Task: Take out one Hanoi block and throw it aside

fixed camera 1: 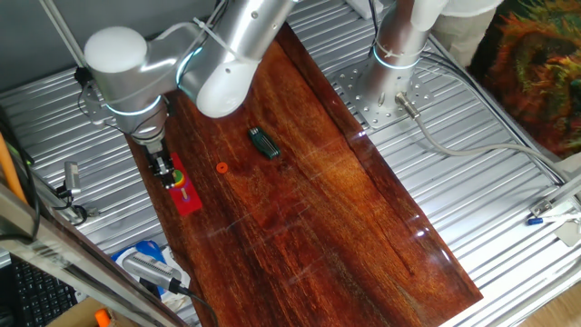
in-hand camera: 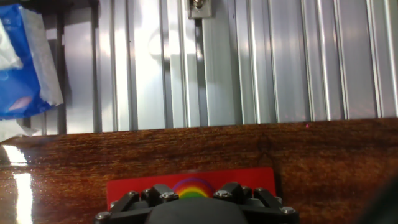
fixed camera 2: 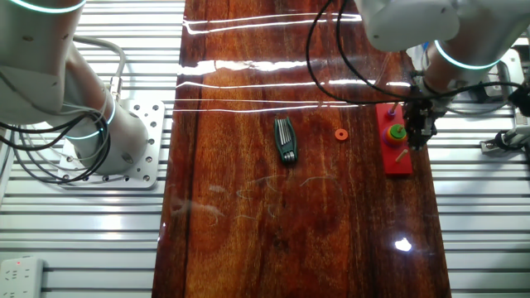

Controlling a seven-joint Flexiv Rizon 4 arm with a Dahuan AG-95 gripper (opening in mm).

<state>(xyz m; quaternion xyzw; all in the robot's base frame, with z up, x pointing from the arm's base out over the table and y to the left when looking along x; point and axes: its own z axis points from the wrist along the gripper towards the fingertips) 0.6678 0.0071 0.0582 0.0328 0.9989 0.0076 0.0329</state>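
The green ring (fixed camera 2: pixel 397 131) sits on the stack of coloured rings on the red base (fixed camera 2: pixel 399 161), at the board's edge. In the hand view the stack (in-hand camera: pixel 194 188) shows as a rainbow arc on the red base (in-hand camera: pixel 124 190), half hidden by the gripper body. My gripper (fixed camera 2: pixel 416 141) hangs right over the stack, also in the fixed view (fixed camera 1: pixel 168 179). Its jaw blocks stand apart with the stack between them, and the fingertips are hidden. The smaller orange ring (fixed camera 2: pixel 340 135) lies loose on the wood, also in the other fixed view (fixed camera 1: pixel 221 167).
A dark green folding tool (fixed camera 2: pixel 286 141) lies mid-board. The wooden board (fixed camera 1: pixel 345 218) rests on ribbed metal. A blue-and-white packet (in-hand camera: pixel 22 62) lies on the metal beyond the board's edge. A second arm's base (fixed camera 1: pixel 397 54) stands at the far side.
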